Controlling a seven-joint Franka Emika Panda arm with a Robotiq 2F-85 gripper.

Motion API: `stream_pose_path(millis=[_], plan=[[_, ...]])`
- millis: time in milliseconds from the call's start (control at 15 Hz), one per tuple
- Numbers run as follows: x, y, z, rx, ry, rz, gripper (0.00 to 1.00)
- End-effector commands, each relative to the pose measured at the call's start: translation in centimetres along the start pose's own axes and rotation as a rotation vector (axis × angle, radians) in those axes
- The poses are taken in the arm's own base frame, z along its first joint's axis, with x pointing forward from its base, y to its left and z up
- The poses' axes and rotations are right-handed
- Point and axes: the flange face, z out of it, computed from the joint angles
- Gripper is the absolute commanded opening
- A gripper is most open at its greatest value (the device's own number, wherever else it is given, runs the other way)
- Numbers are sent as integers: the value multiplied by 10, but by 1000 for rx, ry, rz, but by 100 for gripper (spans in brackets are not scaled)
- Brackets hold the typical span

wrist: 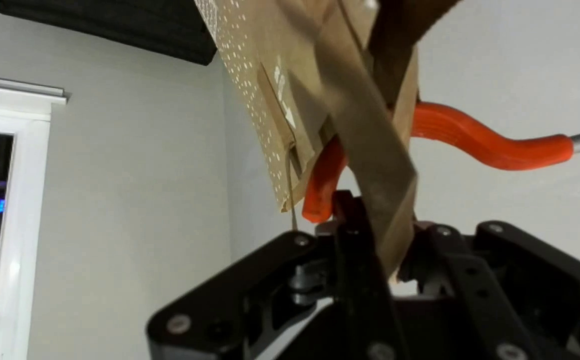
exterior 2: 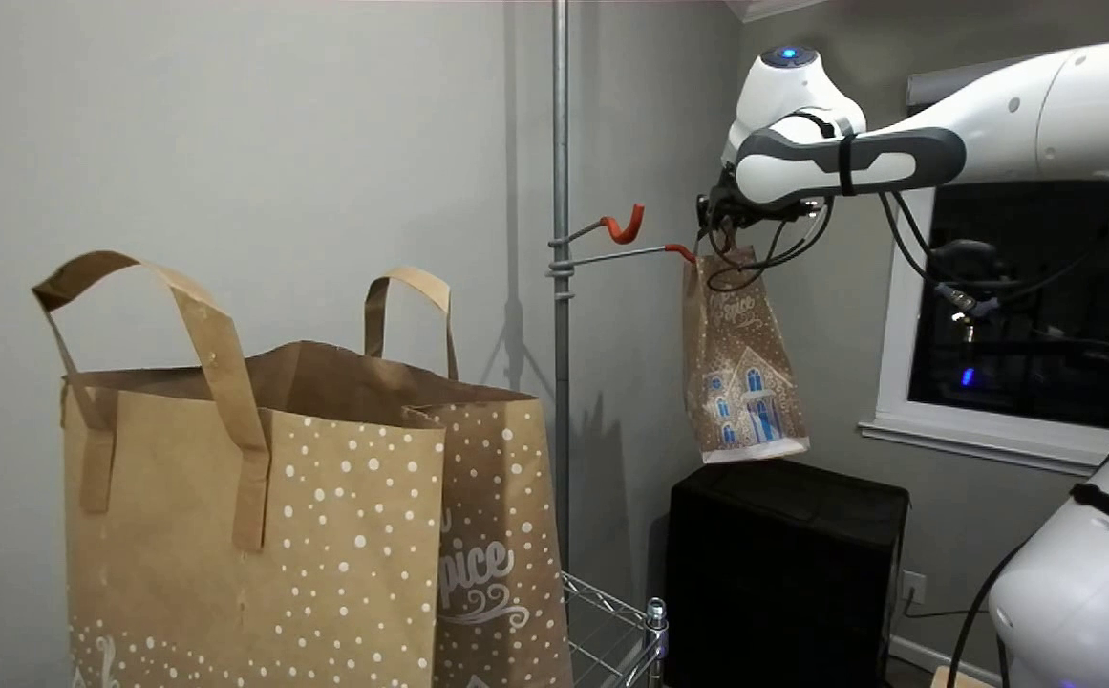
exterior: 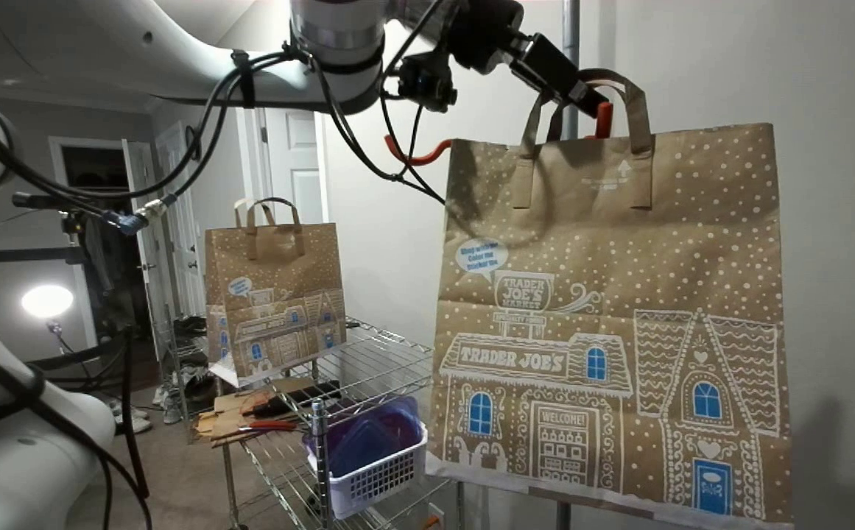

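the claw [exterior: 588,101] seemingly pinches a blurred handle [wrist: 382,170] — the paper bag [exterior: 607,294] hangs just below, near the orange hook [wrist: 492,145].

Lower section [exterior 2: 1075,583]: rises at the right in an exterior view, leaning rightward.
Forearm [exterior 2: 1051,105]: extends left, sloping gently downward.
Wrist [exterior 2: 793,110]: bent down at the forearm's left end; indicator [exterior 2: 789,54] lit blue.
Hand [exterior: 588,97]: angled down and right in an exterior view; fingers [wrist: 364,280] drawn together.
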Motion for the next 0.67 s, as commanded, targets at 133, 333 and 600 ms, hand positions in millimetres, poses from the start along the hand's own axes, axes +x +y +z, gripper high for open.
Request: stream_pose_path(millis=[133,333,600], plan=[[6,19,-19,-34,75,15,1],[9,24,-26,-37,86,23,1],[8,26,-26,-10,69,19,1]])
